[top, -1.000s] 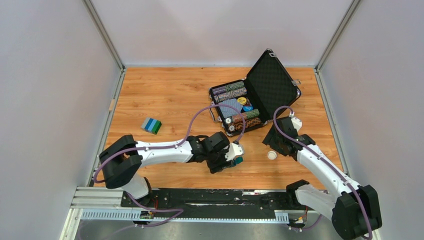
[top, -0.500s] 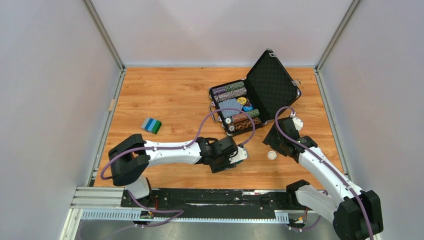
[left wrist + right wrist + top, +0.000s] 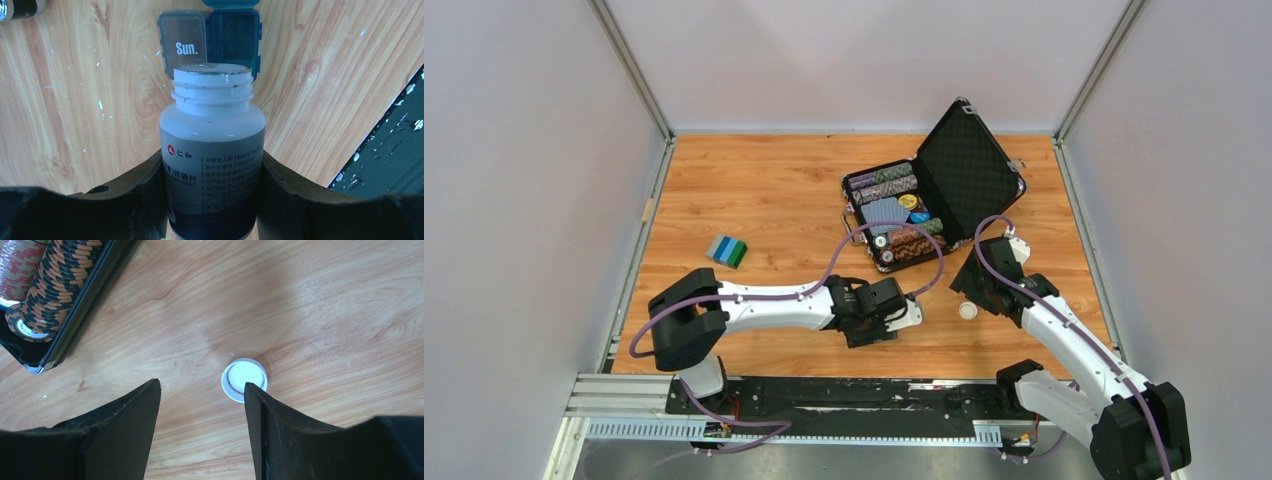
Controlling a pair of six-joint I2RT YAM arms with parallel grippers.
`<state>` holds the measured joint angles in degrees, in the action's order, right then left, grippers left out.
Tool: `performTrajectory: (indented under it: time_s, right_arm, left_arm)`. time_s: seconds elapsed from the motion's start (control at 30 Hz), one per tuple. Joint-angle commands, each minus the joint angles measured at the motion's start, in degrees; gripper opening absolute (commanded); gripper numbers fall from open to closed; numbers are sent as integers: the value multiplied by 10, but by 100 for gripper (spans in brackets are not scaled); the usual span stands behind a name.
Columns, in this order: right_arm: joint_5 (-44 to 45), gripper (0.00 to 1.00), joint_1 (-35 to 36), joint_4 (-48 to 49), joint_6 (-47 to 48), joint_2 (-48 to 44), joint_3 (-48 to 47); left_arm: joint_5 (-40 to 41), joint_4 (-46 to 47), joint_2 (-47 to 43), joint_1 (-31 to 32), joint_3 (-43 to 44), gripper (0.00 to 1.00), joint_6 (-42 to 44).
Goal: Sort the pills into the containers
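My left gripper (image 3: 212, 172) is shut on a white pill bottle (image 3: 212, 135) with a grey label. The bottle has no cap, and its mouth points at the tiny dark-teal container (image 3: 234, 39) just beyond it. The container lies open on the table, its clear lid (image 3: 182, 42) marked "Sun." folded out to the left. In the top view the bottle (image 3: 910, 315) and the container are hidden. No pills show. My right gripper (image 3: 202, 390) is open and empty, hovering over the bottle's white cap (image 3: 242, 376), which lies on the table (image 3: 967, 311).
An open black chip case (image 3: 924, 195) stands behind both grippers; its corner shows in the right wrist view (image 3: 47, 305). A small blue-and-green block stack (image 3: 726, 251) lies at the left. The black base rail (image 3: 395, 150) runs along the near edge.
My left gripper has turned with the bottle over the teal container, which no longer shows in the top view. The right arm has barely moved.
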<state>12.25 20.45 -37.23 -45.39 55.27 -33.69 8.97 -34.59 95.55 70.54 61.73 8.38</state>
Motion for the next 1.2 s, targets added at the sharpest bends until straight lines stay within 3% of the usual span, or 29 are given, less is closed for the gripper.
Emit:
performTrajectory:
  time_s: [0.0,1.17]
  right_arm:
    - [0,63,1,9,-5,-12,2]
    - [6,63,-6,8,-8,-24,12]
  left_arm:
    - [9,-20,11,9,40,0,13]
    - [62,-105,79,32,118,0,10]
